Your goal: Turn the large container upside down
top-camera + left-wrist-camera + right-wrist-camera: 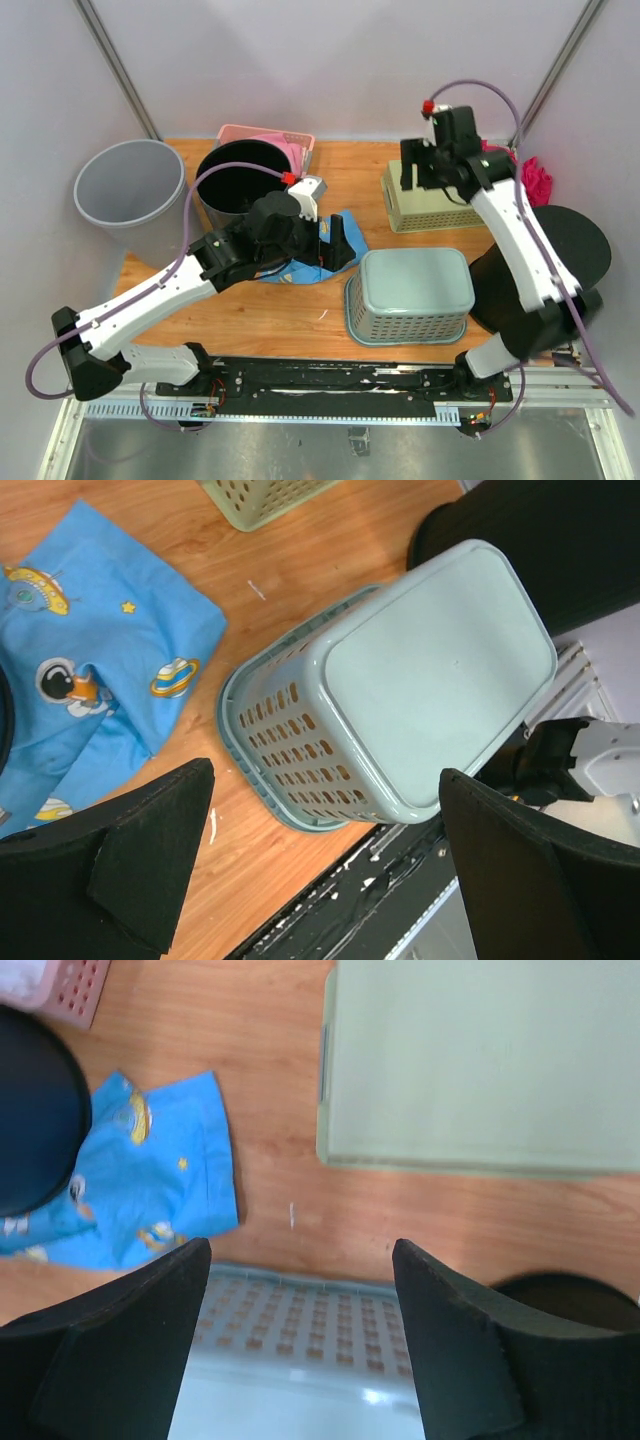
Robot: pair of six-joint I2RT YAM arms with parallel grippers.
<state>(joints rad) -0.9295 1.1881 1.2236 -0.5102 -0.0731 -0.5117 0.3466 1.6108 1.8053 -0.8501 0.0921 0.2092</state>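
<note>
A pale blue-green perforated basket (410,295) stands bottom up, its rim on the wooden table (280,310), near the front centre. It also shows in the left wrist view (430,670) and the right wrist view (300,1380). My left gripper (342,240) is open and empty, hovering over a blue cloth just left of the basket; its jaws stand wide apart in its wrist view (320,880). My right gripper (415,178) is open and empty, raised above the far side of the table; in its wrist view (295,1340) it looks down past the basket's far edge.
A blue printed cloth (320,255) lies left of the basket. A green basket (430,200) sits bottom up at the back right. A black bin (560,250) stands at the right edge. A grey bin (130,190), a black bucket (240,180) and a pink basket (285,145) stand at the back left.
</note>
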